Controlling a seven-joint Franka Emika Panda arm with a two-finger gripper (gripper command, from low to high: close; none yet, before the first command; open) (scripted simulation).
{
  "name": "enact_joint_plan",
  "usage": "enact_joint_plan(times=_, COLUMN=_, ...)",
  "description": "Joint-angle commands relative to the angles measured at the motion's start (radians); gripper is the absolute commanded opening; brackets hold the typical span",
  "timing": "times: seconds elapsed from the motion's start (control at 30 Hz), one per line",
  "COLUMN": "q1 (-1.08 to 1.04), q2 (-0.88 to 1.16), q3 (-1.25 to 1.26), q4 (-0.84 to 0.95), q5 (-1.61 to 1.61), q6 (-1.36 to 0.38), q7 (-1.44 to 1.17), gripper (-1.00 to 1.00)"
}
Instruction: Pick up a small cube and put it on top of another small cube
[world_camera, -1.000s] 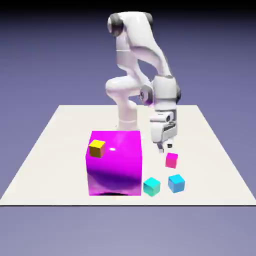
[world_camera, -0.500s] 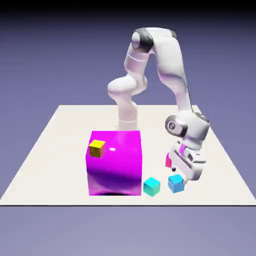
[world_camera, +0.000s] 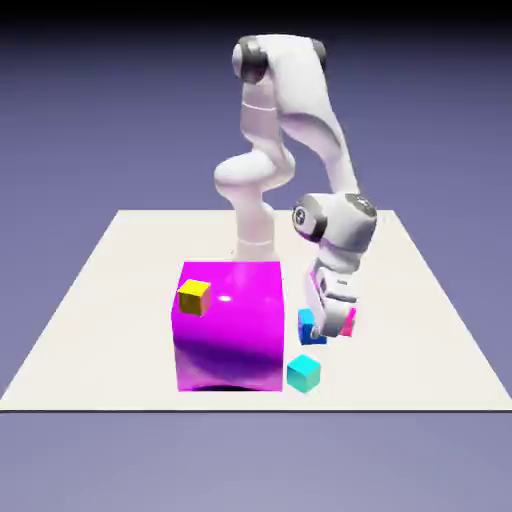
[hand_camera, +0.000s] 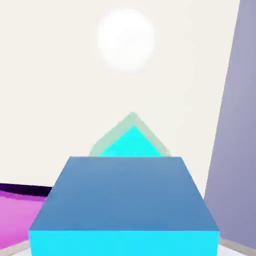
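Observation:
My gripper (world_camera: 320, 328) is shut on the blue cube (world_camera: 311, 328) and holds it just above the table, to the right of the big magenta block. In the hand view the blue cube (hand_camera: 125, 202) fills the bottom and hides the fingertips. The teal cube (world_camera: 303, 373) rests on the table in front of the held cube, and the hand view shows the teal cube (hand_camera: 131, 142) just beyond it. Only a sliver of the pink cube (world_camera: 349, 322) shows behind the hand.
A large magenta block (world_camera: 228, 325) stands left of the gripper, with a small yellow cube (world_camera: 193, 296) at its upper left; the block's edge (hand_camera: 20, 210) shows at the hand view's lower left. The white table (world_camera: 110, 300) ends close to the teal cube.
The hand dropped to the blue cube at the front right, shut on it, then carried it up and to the exterior view's left, in front of the pink cube.

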Motion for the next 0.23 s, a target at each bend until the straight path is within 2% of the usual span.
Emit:
enact_joint_plan(times=0.0, q1=-0.009, q2=0.036, q3=0.002, q4=-0.002, q5=0.003, q6=0.040, q7=0.000, gripper=-1.00)
enact_joint_plan(times=0.07, q1=-0.025, q2=0.100, q3=0.007, q4=-0.006, q5=0.009, q6=0.108, q7=-0.001, gripper=-1.00)
enact_joint_plan(times=0.1, q1=-0.025, q2=0.100, q3=0.007, q4=-0.006, q5=0.009, q6=0.108, q7=-0.001, gripper=1.00)
enact_joint_plan(times=0.2, q1=-0.007, q2=0.028, q3=0.002, q4=-0.002, q5=0.002, q6=0.031, q7=0.000, gripper=1.00)
